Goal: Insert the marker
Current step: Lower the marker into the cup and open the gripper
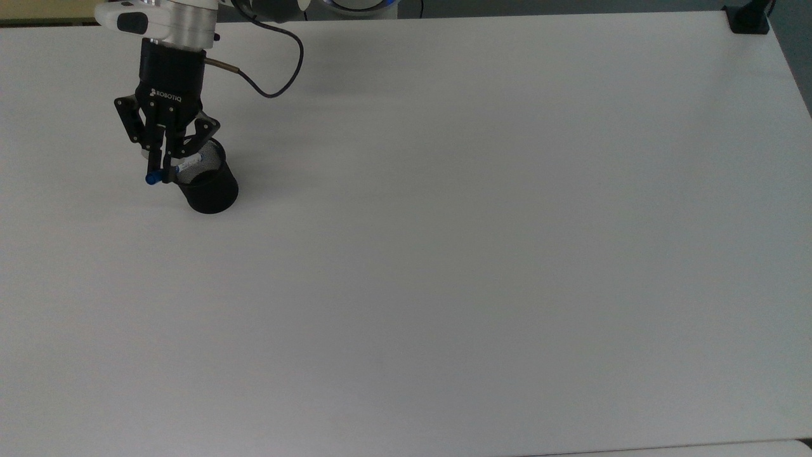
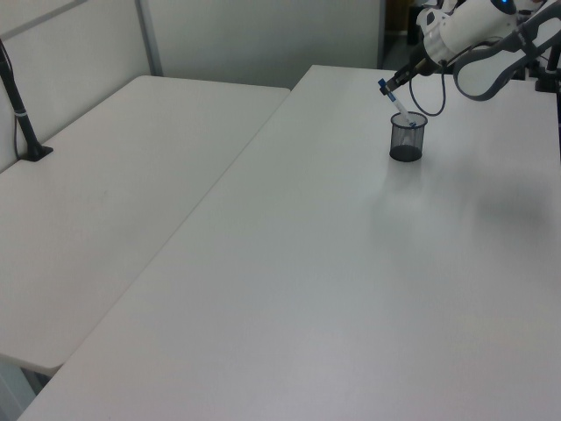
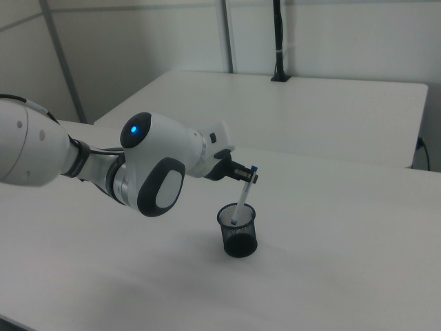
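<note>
The marker (image 1: 177, 170) is clamped between the gripper (image 1: 162, 171) fingers near its blue-capped end (cap sticking out past them). It's held tilted, lower end dipped inside the black mesh cup (image 1: 209, 184) on the white table (image 1: 444, 254).

On my top feed I see a wide white table (image 1: 444, 254), with a black clamp base (image 1: 748, 19) on its edge in the upper right corner of the frame. A yellowish surface (image 1: 51, 9) sits in the upper left corner. My left feed shows a second white table (image 2: 114, 175) adjoining the first, a black post (image 2: 17, 105) at the left edge, and a grey upright (image 2: 149, 39) against the pale wall behind.
</note>
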